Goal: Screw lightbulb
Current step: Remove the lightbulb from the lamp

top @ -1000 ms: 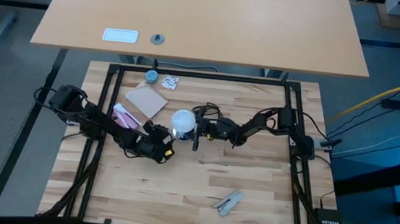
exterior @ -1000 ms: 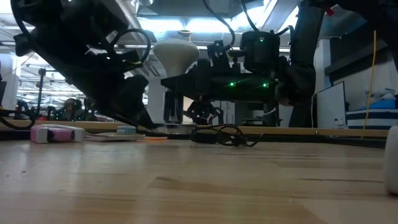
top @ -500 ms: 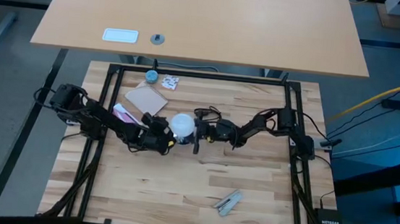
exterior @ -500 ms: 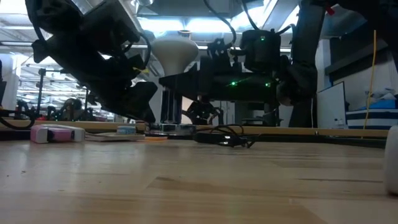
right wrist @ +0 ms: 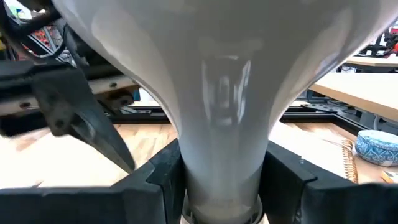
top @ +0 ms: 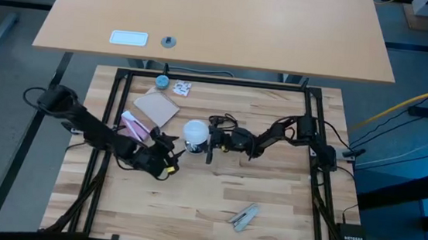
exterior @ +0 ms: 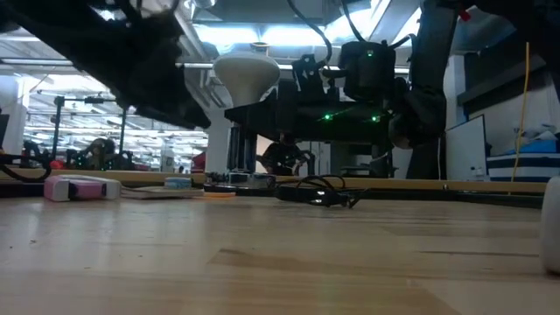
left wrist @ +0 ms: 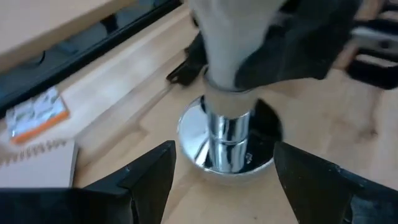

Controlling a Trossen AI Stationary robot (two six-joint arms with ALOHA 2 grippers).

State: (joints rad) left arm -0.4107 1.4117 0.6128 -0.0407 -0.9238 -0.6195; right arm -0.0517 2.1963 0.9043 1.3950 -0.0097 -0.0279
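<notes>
The right gripper (top: 206, 140) clamps the neck of the lightbulb (top: 195, 132), upright near the middle of the high view. The left gripper (top: 166, 157) hangs open just lower left of it.

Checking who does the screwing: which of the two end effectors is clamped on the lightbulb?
The right end effector: its fingers squeeze the lightbulb at its neck. The left end effector hangs open beside it, holding nothing.
</notes>
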